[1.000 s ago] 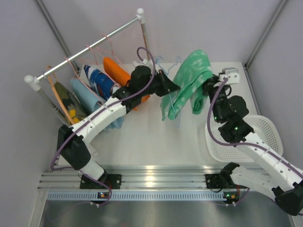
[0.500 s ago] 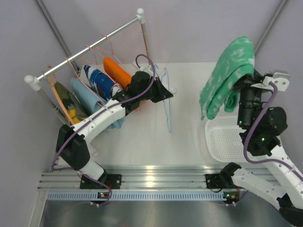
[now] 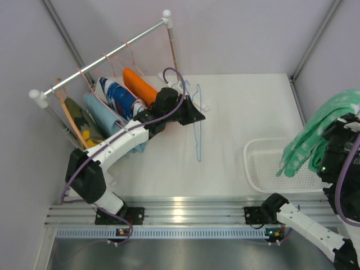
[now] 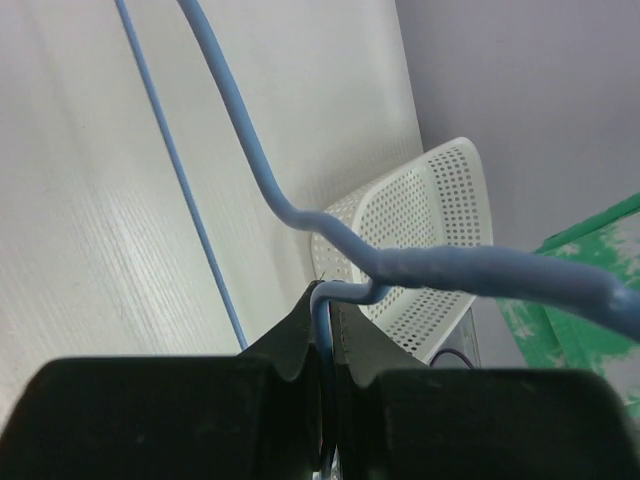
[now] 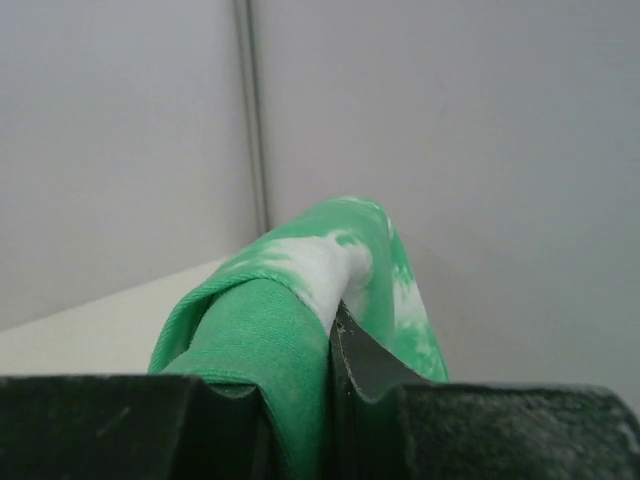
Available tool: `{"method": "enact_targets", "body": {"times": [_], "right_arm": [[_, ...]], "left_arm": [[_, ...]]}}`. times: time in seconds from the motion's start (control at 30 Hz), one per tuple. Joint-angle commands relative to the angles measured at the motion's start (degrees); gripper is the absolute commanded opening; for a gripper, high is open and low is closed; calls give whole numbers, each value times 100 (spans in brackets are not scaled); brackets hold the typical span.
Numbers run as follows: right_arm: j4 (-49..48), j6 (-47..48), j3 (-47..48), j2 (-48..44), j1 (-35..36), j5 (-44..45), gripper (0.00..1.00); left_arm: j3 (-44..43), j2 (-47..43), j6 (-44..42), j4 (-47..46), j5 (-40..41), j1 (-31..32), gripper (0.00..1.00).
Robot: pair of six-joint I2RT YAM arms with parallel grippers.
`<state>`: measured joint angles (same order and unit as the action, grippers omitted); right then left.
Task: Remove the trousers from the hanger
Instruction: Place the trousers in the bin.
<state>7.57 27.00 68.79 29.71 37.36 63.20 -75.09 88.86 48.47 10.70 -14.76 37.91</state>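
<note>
Trousers of small cloth hung in a row from the silver rail at the far left. They were an olive camouflage pair with yellow, a light blue pair, a blue-and-white patterned pair and a bright orange pair. All four sat on their hangers, close together, with the orange pair nearest the middle of the white table.

Just right of the orange pair, the left gripper reached out over the table. Its black jaws were pinched tight on the thin blue wire hanger. That hanger was bare of cloth and dangled from the fingertips above the tabletop. Whether its lower end touched the surface could not be told.

Further right, a white perforated plastic basket lay on the table near the front edge, well apart from the hanger.

At the far right, the mint green trousers with white mottling were off the hanger and up in the air. From above they overlapped the basket's right side. The right gripper had its jaws drawn narrow on a fold of that green cloth, which bulged over the fingertips and drooped down to the left.
</note>
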Motion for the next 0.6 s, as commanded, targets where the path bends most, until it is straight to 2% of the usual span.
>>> {"method": "enact_targets", "body": {"times": [0.0,0.27,0.43,0.57], "right_arm": [[1069,-64,319,-27,16,884,0],[1887,-116,-225,-299,25,1704,0],[2414,-608,-340,-440,16,1985,0],[3212,-863,-236,-361,16,2249,0]], "left_arm": [[47,-325,-83,-340,-105,-12,0],[117,-343,-57,-340,-132,-12,0],[196,-352,-13,-340,-141,-3,0],[258,-361,57,-340,-150,-3,0]]}}
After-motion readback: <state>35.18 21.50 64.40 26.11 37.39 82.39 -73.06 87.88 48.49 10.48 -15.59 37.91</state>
